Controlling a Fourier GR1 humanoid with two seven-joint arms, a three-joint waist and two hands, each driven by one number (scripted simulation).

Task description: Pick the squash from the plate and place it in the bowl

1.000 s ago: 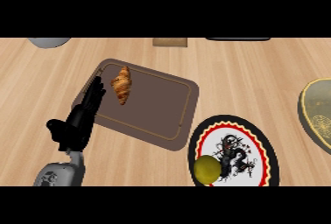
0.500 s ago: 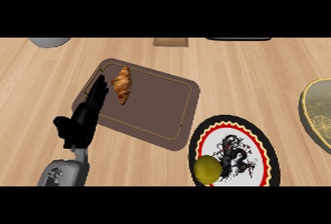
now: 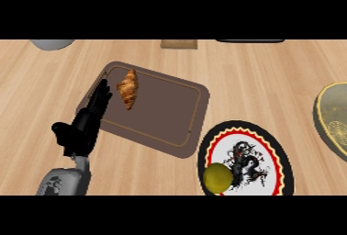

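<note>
Wooden surface (image 3: 271, 69) seen from steeply above. Left robot hand (image 3: 85, 126) comes in from the lower left on a grey forearm (image 3: 64, 182), fingers (image 3: 102, 94) straight and pointing up-screen, thumb (image 3: 62, 132) out to the left, holding nothing; it lies over the left edge of a dark brown tray (image 3: 166, 121). Right robot hand does not show. On the tray, near its upper left corner, lies a croissant (image 3: 128, 88), lengthwise up and down, just beside the fingertips but apart from them as far as the view lets me tell. The tray is a rounded rectangle, turned at an angle, with a thin lighter line inside its rim. Right of and below the tray sits a round plate (image 3: 271, 147) with a black rim, a red and white toothed ring and a black dragon-like figure in its white middle; its left edge is very close to the tray's lower right corner, possibly touching. The squash (image 3: 217, 178), yellow-green and roundish, rests on the plate's lower left part, cut by the view's bottom. At the right edge a dark olive bowl (image 3: 332, 117) with a yellowish rim shows only in part, well apart from the squash. Along the top: a grey rounded object (image 3: 53, 44) at left, a tan object (image 3: 180, 44) in the middle, a dark flat object (image 3: 249, 41) to the right, all cropped.
</note>
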